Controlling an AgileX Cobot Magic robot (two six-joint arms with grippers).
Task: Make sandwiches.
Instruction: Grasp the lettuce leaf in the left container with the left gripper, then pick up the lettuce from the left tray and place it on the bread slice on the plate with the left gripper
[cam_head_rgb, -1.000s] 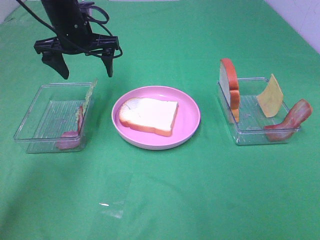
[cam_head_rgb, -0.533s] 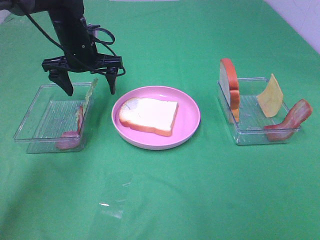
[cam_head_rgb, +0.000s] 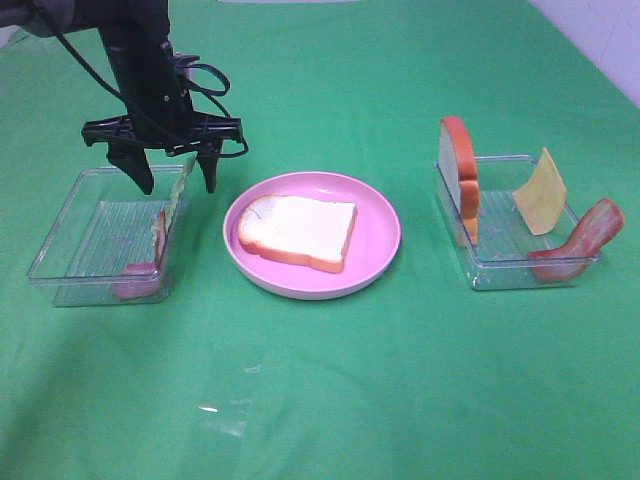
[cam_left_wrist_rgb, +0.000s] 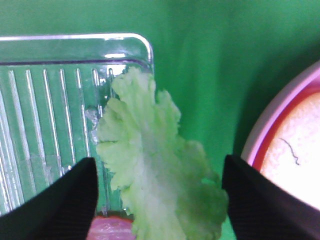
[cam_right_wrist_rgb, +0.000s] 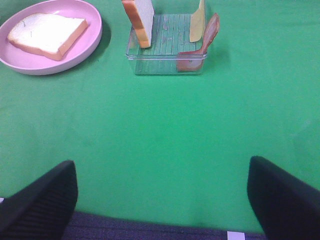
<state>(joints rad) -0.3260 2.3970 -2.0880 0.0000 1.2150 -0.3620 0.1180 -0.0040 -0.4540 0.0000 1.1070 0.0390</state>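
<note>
While one bread slice (cam_head_rgb: 297, 232) lies on the plate (cam_head_rgb: 382, 215), the other slice (cam_head_rgb: 459, 180) stands in the right tray (cam_head_rgb: 500, 270) with one cheese square (cam_head_rgb: 541, 193) and one bacon strip (cam_head_rgb: 580, 242) — the left tray (cam_head_rgb: 70, 225) holds a second strip (cam_head_rgb: 140, 278) and one lettuce leaf (cam_left_wrist_rgb: 150, 170), left claw (cam_head_rgb: 178, 186) spread astride it; right claw (cam_right_wrist_rgb: 162, 200) spread.

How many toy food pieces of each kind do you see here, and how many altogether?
White bread slices with orange-brown crust: 2, one flat on the round pink plate, one upright.
Red-brown bacon strips: 2, one in the right clear plastic tray, one in the left tray.
Yellow cheese square: 1.
Pale green lettuce leaf: 1.
Total: 6.
</note>
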